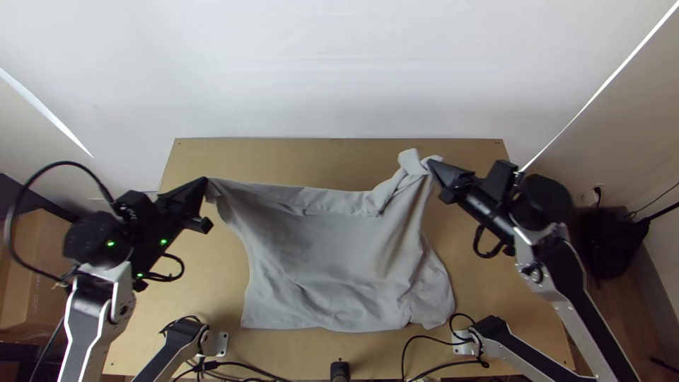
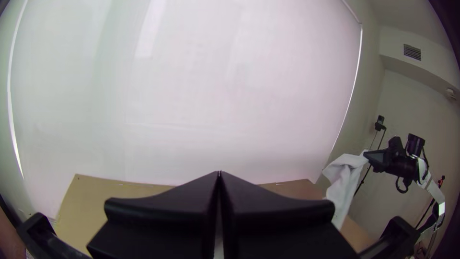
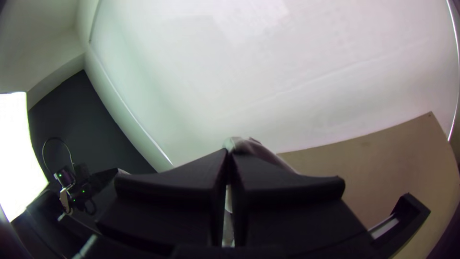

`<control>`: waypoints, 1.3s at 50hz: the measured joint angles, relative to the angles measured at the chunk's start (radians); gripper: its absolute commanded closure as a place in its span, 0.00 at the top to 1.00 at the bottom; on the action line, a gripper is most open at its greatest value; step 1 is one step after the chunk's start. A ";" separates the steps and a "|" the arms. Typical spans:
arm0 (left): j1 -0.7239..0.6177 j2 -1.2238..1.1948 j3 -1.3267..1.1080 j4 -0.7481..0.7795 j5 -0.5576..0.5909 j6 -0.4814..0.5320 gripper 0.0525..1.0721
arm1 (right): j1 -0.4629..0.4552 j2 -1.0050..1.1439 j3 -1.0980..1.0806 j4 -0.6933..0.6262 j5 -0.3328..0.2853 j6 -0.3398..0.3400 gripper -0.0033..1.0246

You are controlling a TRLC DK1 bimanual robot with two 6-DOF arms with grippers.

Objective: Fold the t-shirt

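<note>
1. T-shirt (image 1: 329, 251), grey, hung over the wooden table (image 1: 283, 157), bunched at one upper corner.
2. Faint print marked the cardboard box (image 1: 44, 265).
3. Left gripper (image 1: 206, 182), angled up and inward, had its fingers together on one corner.
4. Right gripper (image 1: 431, 163), its arm slanting inward, pinched the bunched corner.

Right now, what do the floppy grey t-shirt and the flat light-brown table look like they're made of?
The floppy grey t-shirt looks like soft, matt fabric, maybe cotton: it droops in wrinkles. The flat light-brown table looks like smooth wood or board: stiff, plain tan, with straight edges.
</note>
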 measured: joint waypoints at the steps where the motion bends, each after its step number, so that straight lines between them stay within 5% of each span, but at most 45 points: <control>1: 0.000 0.001 -0.025 0.010 0.000 -0.003 0.02 | -0.005 0.009 -0.016 0.016 -0.006 0.004 0.02; 22: 0.074 0.326 -0.260 0.375 0.035 -0.002 0.02 | -0.192 0.445 -0.151 0.405 -0.043 0.027 0.02; 46: 0.109 0.959 0.018 0.561 0.050 -0.002 0.02 | -0.255 0.989 0.217 0.428 -0.046 0.018 0.02; 51: 0.117 1.041 0.111 0.560 0.050 -0.002 0.02 | -0.262 1.059 0.304 0.426 0.001 0.005 0.02; 53: 0.120 1.065 0.140 0.561 0.049 -0.002 0.02 | -0.267 1.087 0.342 0.419 0.035 0.004 0.07; 56: 0.125 1.095 0.180 0.560 0.049 -0.003 0.03 | -0.274 1.115 0.388 0.398 0.069 0.003 0.35; 58: 0.127 1.111 0.200 0.557 0.045 -0.003 0.19 | -0.282 1.128 0.412 0.396 0.076 0.004 0.57; 61: 0.130 1.124 0.219 0.554 0.043 -0.012 0.64 | -0.290 1.138 0.435 0.384 0.079 0.005 0.91; 63: 0.131 1.125 0.225 0.546 0.042 -0.018 0.95 | -0.294 1.139 0.450 0.362 0.076 0.006 0.96; 65: 0.131 1.125 0.234 0.525 0.042 -0.023 0.96 | -0.299 1.140 0.471 0.322 0.058 0.010 0.96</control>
